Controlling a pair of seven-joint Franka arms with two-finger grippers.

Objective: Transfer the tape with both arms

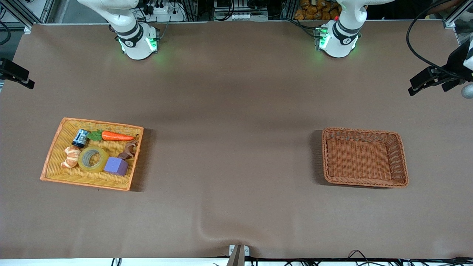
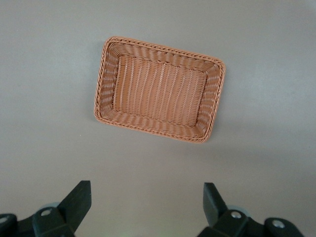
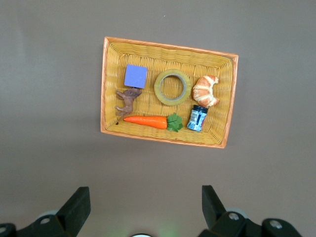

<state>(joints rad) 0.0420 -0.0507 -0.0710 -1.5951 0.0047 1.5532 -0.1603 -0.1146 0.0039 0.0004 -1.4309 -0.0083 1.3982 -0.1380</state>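
Note:
The tape (image 1: 93,159), a translucent yellowish ring, lies flat in the yellow tray (image 1: 59,178) at the right arm's end of the table, between a croissant and a purple block. It also shows in the right wrist view (image 3: 172,87). My right gripper (image 3: 145,207) is open and empty, high above the table between its base and the tray. My left gripper (image 2: 147,203) is open and empty, high above the table near the brown wicker basket (image 2: 101,94). Both hands show in the front view.
The tray also holds a croissant (image 1: 71,156), a purple block (image 1: 116,166), a carrot (image 1: 115,136), a small jar (image 1: 80,138) and a brown animal figure (image 1: 128,150). The brown basket (image 1: 402,162) sits at the left arm's end. My black grippers hang at both table ends.

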